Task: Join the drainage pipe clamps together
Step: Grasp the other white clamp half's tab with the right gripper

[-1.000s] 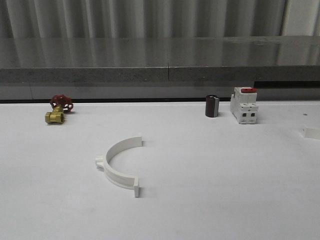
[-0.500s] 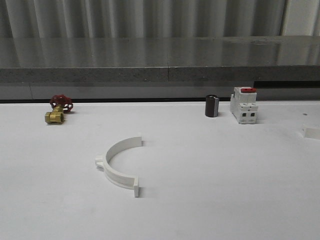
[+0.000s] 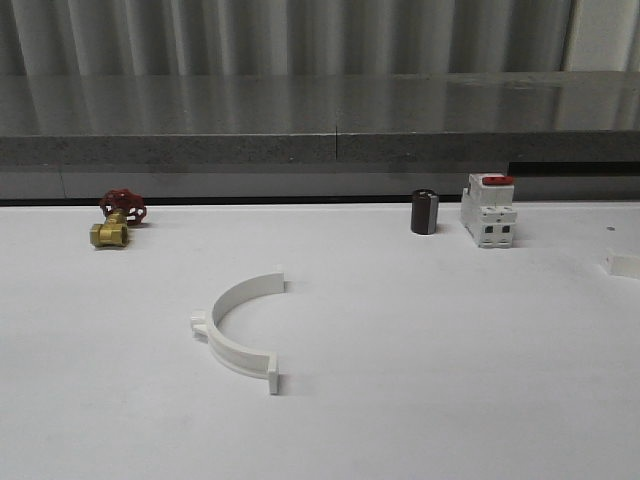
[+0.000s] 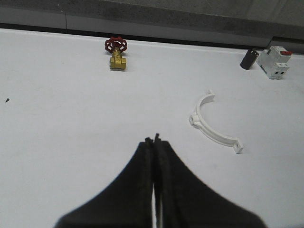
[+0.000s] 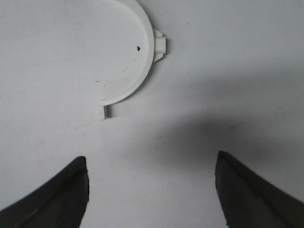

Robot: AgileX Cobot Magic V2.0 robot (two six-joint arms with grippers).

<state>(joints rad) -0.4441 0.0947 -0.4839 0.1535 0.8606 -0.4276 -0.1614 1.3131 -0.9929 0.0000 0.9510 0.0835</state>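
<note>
On the white bench, nearest the front edge and a little left of the middle, lies one pipe clamp half, a white half-ring flat on the surface with its open side facing right, a small lug on its outer left curve and a flat tab at each end. Nothing touches it and the surface around it is bare. From the left wrist, the left end effector hangs over open bench with its dark fingers pressed together and nothing between them; the same half-ring sits well apart from it. From the right wrist, the right end effector is spread wide above the bench, and a second clamp half lies flat beyond its fingertips, lug outward, not touched. Along the far edge stand a brass valve with a red handwheel at the left, a dark cylinder right of centre, and just beside it a white breaker with a red switch. The end of the second clamp half shows at the right edge.
</note>
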